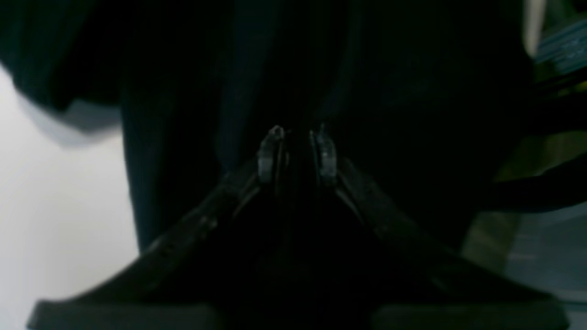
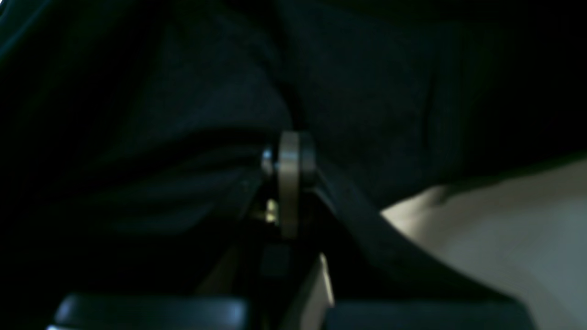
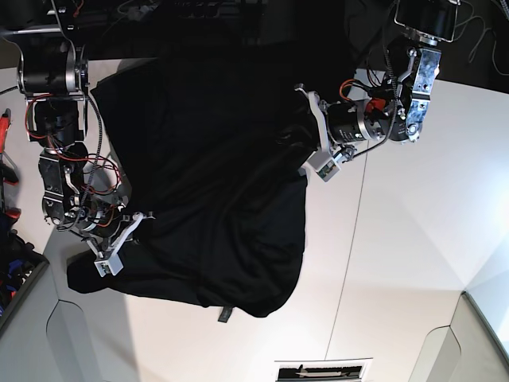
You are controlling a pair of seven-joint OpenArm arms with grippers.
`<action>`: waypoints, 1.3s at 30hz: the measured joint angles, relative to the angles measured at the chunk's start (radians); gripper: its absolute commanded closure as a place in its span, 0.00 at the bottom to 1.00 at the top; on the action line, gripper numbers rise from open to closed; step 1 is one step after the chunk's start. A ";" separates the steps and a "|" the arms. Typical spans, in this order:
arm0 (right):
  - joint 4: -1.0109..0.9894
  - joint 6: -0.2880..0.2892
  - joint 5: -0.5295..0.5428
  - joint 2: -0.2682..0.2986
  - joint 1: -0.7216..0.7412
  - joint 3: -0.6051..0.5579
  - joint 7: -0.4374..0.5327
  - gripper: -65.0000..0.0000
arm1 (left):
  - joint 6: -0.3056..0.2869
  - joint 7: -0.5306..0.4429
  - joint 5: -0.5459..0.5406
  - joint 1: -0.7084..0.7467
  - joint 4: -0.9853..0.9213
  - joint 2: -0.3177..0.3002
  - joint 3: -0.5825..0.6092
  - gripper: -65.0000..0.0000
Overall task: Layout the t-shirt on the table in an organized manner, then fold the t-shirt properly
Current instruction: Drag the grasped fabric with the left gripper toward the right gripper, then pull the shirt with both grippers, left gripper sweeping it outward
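On the table (image 3: 398, 239) the shirt (image 3: 215, 199) lies bunched, plain side up. The right gripper pinches its edge — left (image 3: 316, 135) opposite, part open above the shirt — probably to spread it flat.

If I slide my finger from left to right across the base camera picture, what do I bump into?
right gripper → the t-shirt → left gripper → bare white table
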 measured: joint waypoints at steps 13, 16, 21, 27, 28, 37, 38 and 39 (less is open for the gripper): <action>0.356 -0.018 0.189 0.035 -0.373 0.009 -0.009 1.00 | 0.005 -0.047 0.057 -0.310 -0.329 -0.008 0.003 0.82; 0.498 -0.016 0.222 0.035 -0.473 0.008 -0.041 1.00 | 0.006 -0.054 0.061 -0.387 -0.415 -0.008 0.027 0.82; 0.692 -0.004 0.248 0.018 -0.610 0.006 -0.113 1.00 | 0.024 -0.101 0.084 -0.476 -0.484 -0.013 0.141 0.82; 0.767 -0.005 0.234 -0.010 -0.656 0.005 -0.144 1.00 | 0.042 -0.110 0.098 -0.547 -0.483 -0.019 0.364 0.82; 0.771 -0.005 0.233 -0.011 -0.648 0.012 -0.155 1.00 | 0.043 -0.110 0.090 -0.551 -0.481 -0.019 0.374 0.82; 0.787 -0.010 0.225 -0.018 -0.539 0.171 -0.172 1.00 | 0.050 0.114 -0.169 -0.520 -0.271 -0.109 0.379 0.82; 0.787 -0.010 0.223 -0.022 -0.517 0.184 -0.173 1.00 | 0.050 0.124 -0.194 -0.521 -0.231 -0.129 0.380 0.82; 0.787 -0.010 0.224 -0.027 -0.497 0.193 -0.170 1.00 | 0.047 0.130 -0.209 -0.524 -0.192 -0.147 0.380 0.82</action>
